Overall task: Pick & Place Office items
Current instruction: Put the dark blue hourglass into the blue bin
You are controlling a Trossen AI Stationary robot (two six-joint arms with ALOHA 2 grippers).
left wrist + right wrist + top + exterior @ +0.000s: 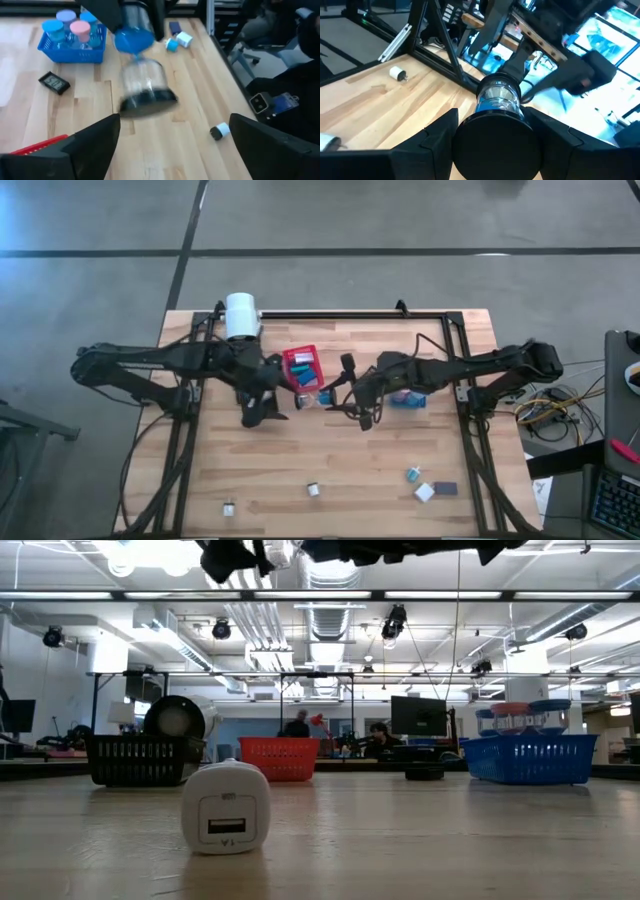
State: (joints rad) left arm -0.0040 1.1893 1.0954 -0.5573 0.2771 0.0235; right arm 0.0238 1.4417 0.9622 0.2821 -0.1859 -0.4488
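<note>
My right gripper (318,394) reaches in from the table's right and is shut on a small clear jar (304,398) with a blue band and black ends. In the left wrist view the jar (142,82) shows blurred. My left gripper (262,408) hovers just left of the jar, open and touching nothing; its fingers (90,145) frame the jar from afar. Both grippers are high above the table in the low view. Tiny office items lie near the near edge: a white block (313,489), a white bit (228,507), a teal piece (413,474), and a white and a dark piece (425,492). My right gripper pinches the jar's blue-banded end (132,40) between its two fingers (437,137), one on each side. The fingers come roughly level from the table's right. The jar is lifted clear and sticks out past the fingertips toward my left gripper, far black end (147,102) free.
The red bin (301,365) sits behind the grippers, and the blue bin (407,397) holding capped jars lies under my right arm. The big white cylinder (241,315) stands at the far edge. A white plug block (226,807) rests close to the low camera.
</note>
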